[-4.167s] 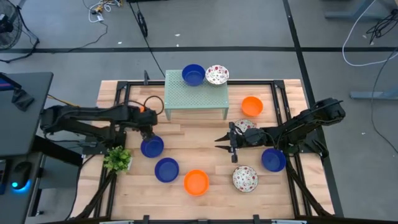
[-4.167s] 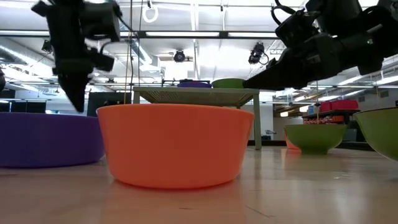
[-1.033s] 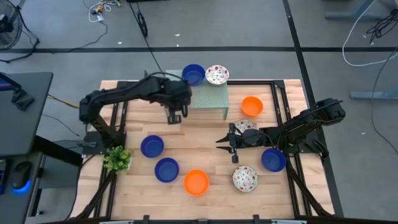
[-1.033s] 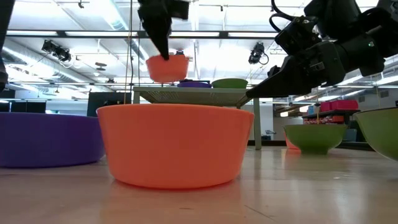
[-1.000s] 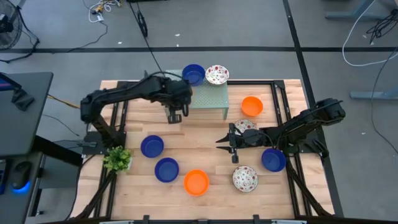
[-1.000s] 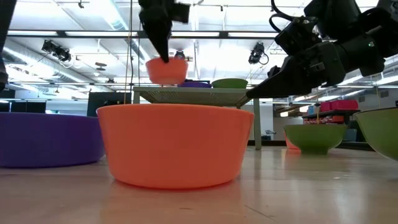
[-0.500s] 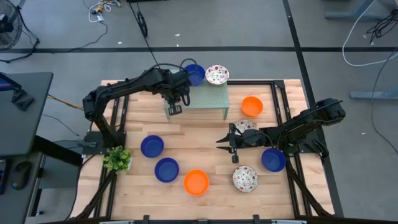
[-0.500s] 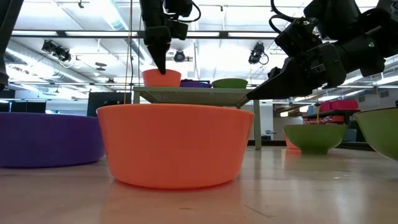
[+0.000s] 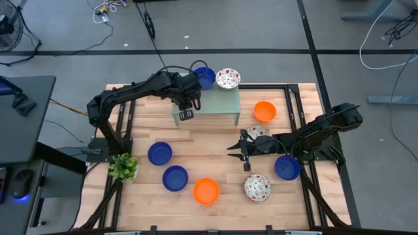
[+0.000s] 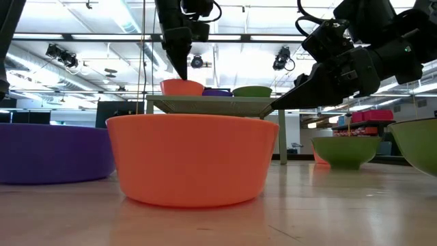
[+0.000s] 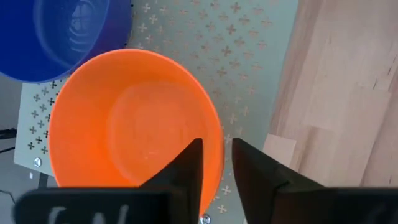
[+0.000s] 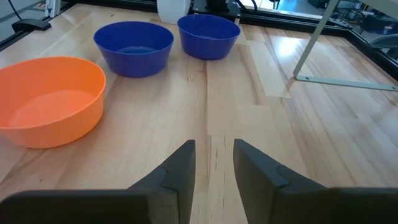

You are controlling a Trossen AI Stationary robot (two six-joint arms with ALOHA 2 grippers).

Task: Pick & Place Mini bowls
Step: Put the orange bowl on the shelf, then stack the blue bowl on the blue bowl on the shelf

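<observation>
An orange mini bowl (image 11: 124,118) sits by its base on the left part of the mint-green stand (image 9: 219,104), beside a blue mini bowl (image 11: 68,34). A white speckled mini bowl (image 9: 228,78) stands on the stand's far right corner. My left gripper (image 11: 216,146) points down over the orange bowl (image 10: 181,87), open, with one finger inside the bowl's near rim and one outside. In the high view the gripper (image 9: 185,114) hides this bowl. My right gripper (image 9: 232,149) waits open, low over bare wood at the table's middle.
On the table lie two blue bowls (image 9: 159,153) (image 9: 175,177) and an orange one (image 9: 206,191) at the near left. A speckled (image 9: 257,187), a blue (image 9: 287,167) and an orange bowl (image 9: 264,111) lie at the right. A small plant (image 9: 123,168) stands at the left edge.
My left gripper has moved up and toward the far edge, then down with the orange bowl. It has set the bowl on the stand's left part beside the blue bowl and let go. The bowl, earlier held clear above the stand, now rests level on it.
</observation>
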